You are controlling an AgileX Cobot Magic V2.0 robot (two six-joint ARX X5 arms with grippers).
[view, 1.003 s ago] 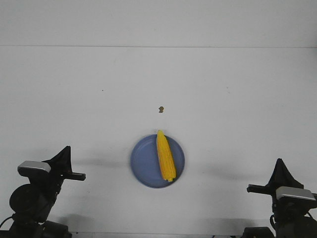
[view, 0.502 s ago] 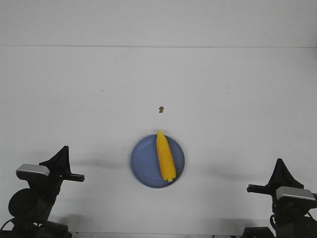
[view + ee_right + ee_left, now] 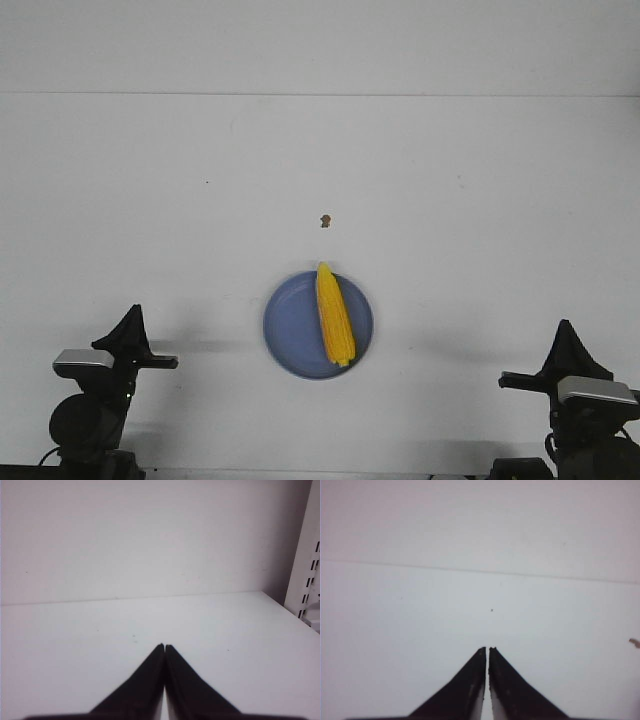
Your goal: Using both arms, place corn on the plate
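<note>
The yellow corn (image 3: 333, 313) lies lengthwise on the blue plate (image 3: 290, 328) in the front view, right of the plate's middle, its pointed end at the far rim. My left gripper (image 3: 132, 318) is at the near left corner of the table, well left of the plate, shut and empty; the left wrist view shows its tips (image 3: 487, 649) together over bare table. My right gripper (image 3: 566, 333) is at the near right corner, well right of the plate, shut and empty; its tips (image 3: 164, 646) touch in the right wrist view. Neither wrist view shows the corn or plate.
A tiny brown speck (image 3: 325, 220) lies on the white table beyond the plate; it shows at the edge of the left wrist view (image 3: 634, 642). A white slotted rack post (image 3: 306, 560) stands past the table's right side.
My left arm has drawn back and lowered toward the near left corner and turned a little to the left. The right arm, corn and plate have not moved.
</note>
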